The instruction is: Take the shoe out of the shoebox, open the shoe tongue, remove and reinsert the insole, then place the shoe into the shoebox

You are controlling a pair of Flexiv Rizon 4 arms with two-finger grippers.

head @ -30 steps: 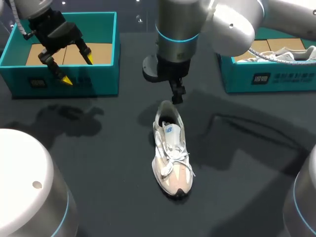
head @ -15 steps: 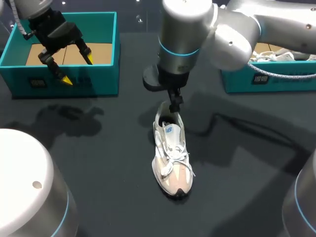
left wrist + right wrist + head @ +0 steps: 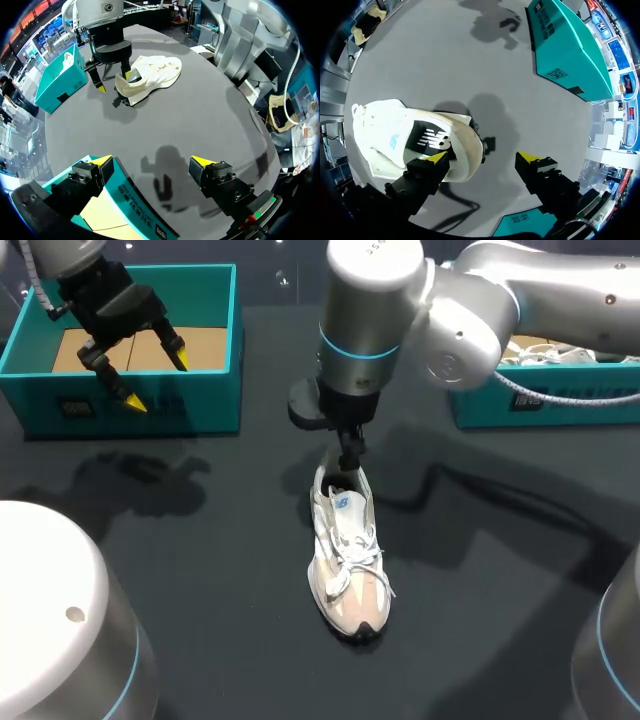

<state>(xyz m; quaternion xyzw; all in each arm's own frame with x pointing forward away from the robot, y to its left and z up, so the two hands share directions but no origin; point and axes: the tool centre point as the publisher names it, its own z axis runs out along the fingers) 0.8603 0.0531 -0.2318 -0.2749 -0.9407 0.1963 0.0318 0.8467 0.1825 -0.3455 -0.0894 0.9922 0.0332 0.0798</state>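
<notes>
Shoe [image 3: 347, 550] upright, right fingers [image 3: 438, 158] straddling heel

Spread pincer [image 3: 482, 158] astride the white shoe [image 3: 390, 132] at its heel rim, one tip over the opening.

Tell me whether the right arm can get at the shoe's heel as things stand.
Probably yes: the right gripper is open right at the heel of the shoe, one finger over the opening, one outside, with nothing between.
</notes>
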